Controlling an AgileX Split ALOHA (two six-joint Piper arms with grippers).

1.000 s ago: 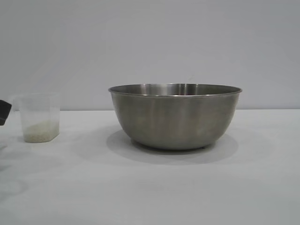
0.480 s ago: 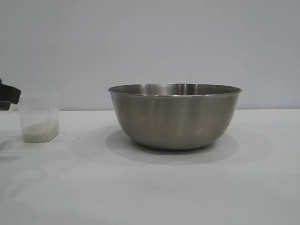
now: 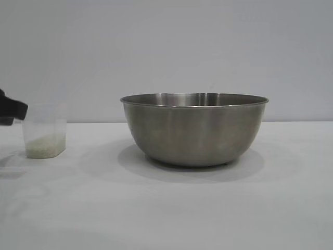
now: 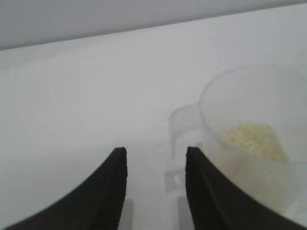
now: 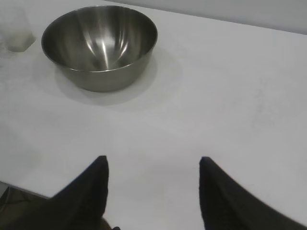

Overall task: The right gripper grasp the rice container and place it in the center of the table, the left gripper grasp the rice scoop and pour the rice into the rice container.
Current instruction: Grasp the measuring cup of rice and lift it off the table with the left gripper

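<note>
Standing upright on the table (image 3: pixel 166 213), the rice scoop (image 3: pixel 45 130) is seen at the far left of the exterior view, with the left gripper (image 4: pixel 154 191) right beside it. In the left wrist view the two black fingers (image 4: pixel 112 191) are held apart, with bare tabletop showing between them; the scoop's side handle (image 4: pixel 182 129) lies just ahead of the gap and slightly toward the finger nearer the cup, and it is not clamped. Whether that finger touches the cup wall cannot be told. The rice (image 4: pixel 254 141) is seen as a small off-white heap in the bottom of the cup, just beyond that same finger. In the exterior view only a dark part of the left gripper (image 3: pixel 11 112) shows at the picture's edge, level with the scoop's rim.

The rice container (image 3: pixel 194 129) rests on the table well apart from the scoop, on the side of the cup away from the left gripper. The right gripper (image 5: pixel 153 191) is held above the table with its fingers spread wide and nothing between them; the rice container (image 5: pixel 100 45) lies well ahead of it, and the scoop (image 5: pixel 17 31) farther off beyond the bowl.
</note>
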